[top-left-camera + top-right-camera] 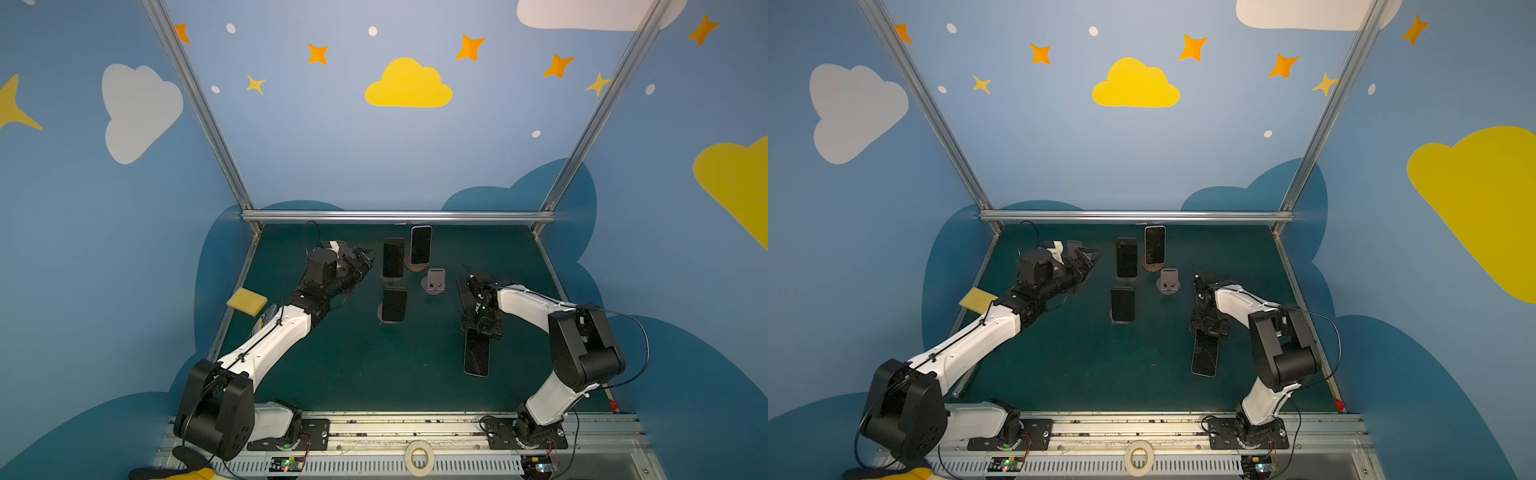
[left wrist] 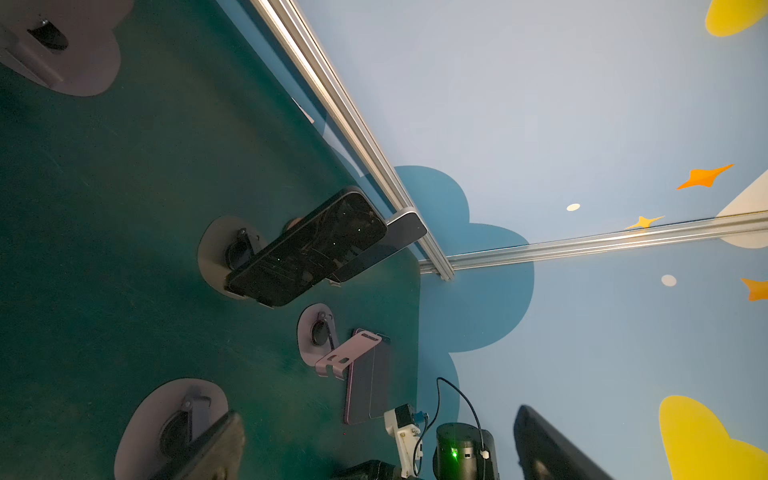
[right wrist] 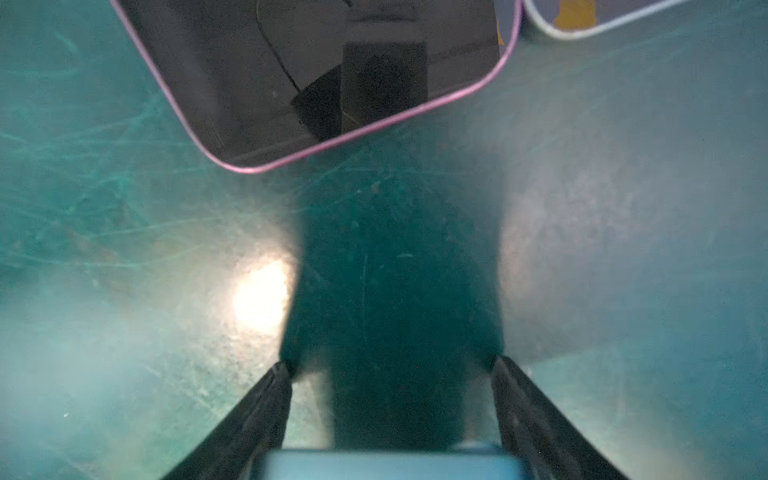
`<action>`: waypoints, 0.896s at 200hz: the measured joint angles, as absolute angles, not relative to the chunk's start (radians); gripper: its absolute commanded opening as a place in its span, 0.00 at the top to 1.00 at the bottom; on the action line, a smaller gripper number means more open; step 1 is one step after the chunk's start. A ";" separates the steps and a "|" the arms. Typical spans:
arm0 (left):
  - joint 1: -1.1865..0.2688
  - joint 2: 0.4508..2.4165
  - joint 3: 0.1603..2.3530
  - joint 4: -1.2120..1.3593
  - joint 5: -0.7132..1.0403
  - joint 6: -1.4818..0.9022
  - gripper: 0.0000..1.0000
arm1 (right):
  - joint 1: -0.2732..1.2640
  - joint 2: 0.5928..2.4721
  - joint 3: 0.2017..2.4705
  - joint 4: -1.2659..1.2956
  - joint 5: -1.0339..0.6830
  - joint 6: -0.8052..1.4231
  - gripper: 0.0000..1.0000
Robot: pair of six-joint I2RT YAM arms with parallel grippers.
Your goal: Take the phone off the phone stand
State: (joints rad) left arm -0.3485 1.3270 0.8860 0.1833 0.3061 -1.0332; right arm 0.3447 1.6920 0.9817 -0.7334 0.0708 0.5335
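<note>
The right gripper [image 3: 392, 365] points down at the green table [image 3: 124, 249], with its two fingers [image 3: 266, 399] spread apart and the pale blue end of a phone between them. Just past the fingertips, a pink-edged phone [image 3: 316, 79] lies flat with its screen up. In both top views this phone [image 1: 476, 353] lies near the right arm, partly under the wrist, with its lower end toward the front of the table. A second phone corner [image 3: 590, 20], with a pale edge, shows beside it in the right wrist view.

Farther back, near the middle, the pink stand [image 1: 434, 281] is empty. To its left, three other phones stand upright on their stands: a near one [image 1: 393, 304], a middle one [image 1: 393, 257] and a far one [image 1: 421, 245] on a round wooden base.

The left gripper [image 1: 360, 262] hovers left of the middle phone, close to it, with the jaws wide open and empty. A yellow sponge [image 1: 247, 301] rests at the left edge of the table.
</note>
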 measured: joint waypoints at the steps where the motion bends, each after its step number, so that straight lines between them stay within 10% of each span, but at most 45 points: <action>1: -0.348 1.327 0.886 0.183 0.306 -1.033 0.00 | 0.345 1.692 0.982 -0.733 0.070 0.533 0.23; 179: -0.350 1.326 0.886 0.184 0.310 -1.037 0.00 | 0.459 1.502 0.892 -0.840 0.107 0.585 0.11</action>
State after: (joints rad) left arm -0.3500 1.3258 0.8860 0.1837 0.3099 -1.0367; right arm 0.4591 1.5021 0.8921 -0.8398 0.1074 0.5854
